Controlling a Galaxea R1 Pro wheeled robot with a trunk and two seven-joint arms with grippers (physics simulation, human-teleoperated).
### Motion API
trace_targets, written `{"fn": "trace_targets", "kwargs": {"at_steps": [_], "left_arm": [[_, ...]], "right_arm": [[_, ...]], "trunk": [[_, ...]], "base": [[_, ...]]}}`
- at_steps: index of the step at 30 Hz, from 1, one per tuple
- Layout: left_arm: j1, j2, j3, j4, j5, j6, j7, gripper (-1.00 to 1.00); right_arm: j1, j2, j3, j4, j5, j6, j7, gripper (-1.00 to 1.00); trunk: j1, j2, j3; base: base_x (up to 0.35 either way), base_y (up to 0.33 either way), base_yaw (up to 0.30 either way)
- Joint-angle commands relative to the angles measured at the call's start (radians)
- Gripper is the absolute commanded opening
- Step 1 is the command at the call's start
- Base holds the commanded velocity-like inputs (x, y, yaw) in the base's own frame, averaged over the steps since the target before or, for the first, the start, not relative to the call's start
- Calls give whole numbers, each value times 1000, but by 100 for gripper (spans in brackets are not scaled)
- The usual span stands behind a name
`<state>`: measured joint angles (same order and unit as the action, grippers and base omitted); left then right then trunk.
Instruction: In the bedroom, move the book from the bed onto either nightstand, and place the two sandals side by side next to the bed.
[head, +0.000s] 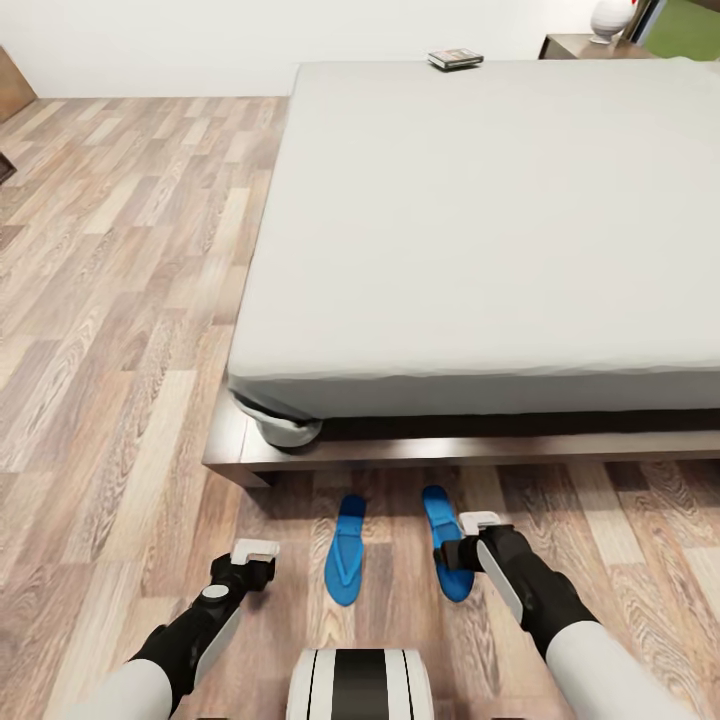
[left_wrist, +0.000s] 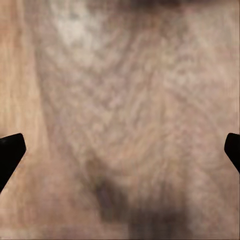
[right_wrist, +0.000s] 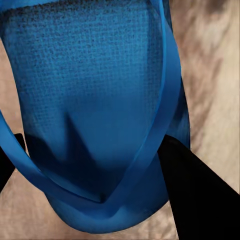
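Two bright blue flat sandals lie on the light wood-plank floor (head: 120, 300) at the lower centre of the frame, beside the large grey-mattressed bed (head: 480, 220): the left sandal (head: 345, 550) free, the right sandal (head: 443, 540) between the right gripper's (right_wrist: 95, 165) closing jaws. The left gripper (left_wrist: 120, 150) hovers wide open. The thin small paperback book (head: 455, 59) lies at the bed's top edge.

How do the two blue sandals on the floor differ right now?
The left sandal lies free on the floor, untouched; the right sandal has the right claw around its front end. The left one tilts slightly; the right one lies partly hidden under the arm. Both are bright blue and rest beside the bed.
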<state>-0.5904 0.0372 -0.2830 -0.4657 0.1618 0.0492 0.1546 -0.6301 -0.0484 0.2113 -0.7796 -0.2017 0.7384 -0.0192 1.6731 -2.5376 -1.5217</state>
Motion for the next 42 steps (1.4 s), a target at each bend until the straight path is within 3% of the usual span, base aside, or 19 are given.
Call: {"fn": "trace_targets", "kwargs": {"at_steps": [1, 8, 24, 42], "left_arm": [[0, 1, -8, -2, 10, 5, 7, 100], [0, 1, -8, -2, 10, 5, 6, 100], [0, 1, -8, -2, 10, 5, 5, 100], [0, 1, -9, -2, 10, 5, 5, 100]], "right_arm": [[0, -1, 3, -1, -5, 0, -4, -100], [0, 3, 7, 33, -5, -53, -4, -100], [0, 4, 8, 40, -5, -59, -4, -100], [0, 9, 8, 43, -5, -59, -4, -100]], "trunk": [[0, 0, -1], [0, 0, -1], [0, 0, -1], [0, 0, -1]], "base": [[0, 204, 0], [37, 162, 0], [70, 82, 0], [-80, 65, 0]]}}
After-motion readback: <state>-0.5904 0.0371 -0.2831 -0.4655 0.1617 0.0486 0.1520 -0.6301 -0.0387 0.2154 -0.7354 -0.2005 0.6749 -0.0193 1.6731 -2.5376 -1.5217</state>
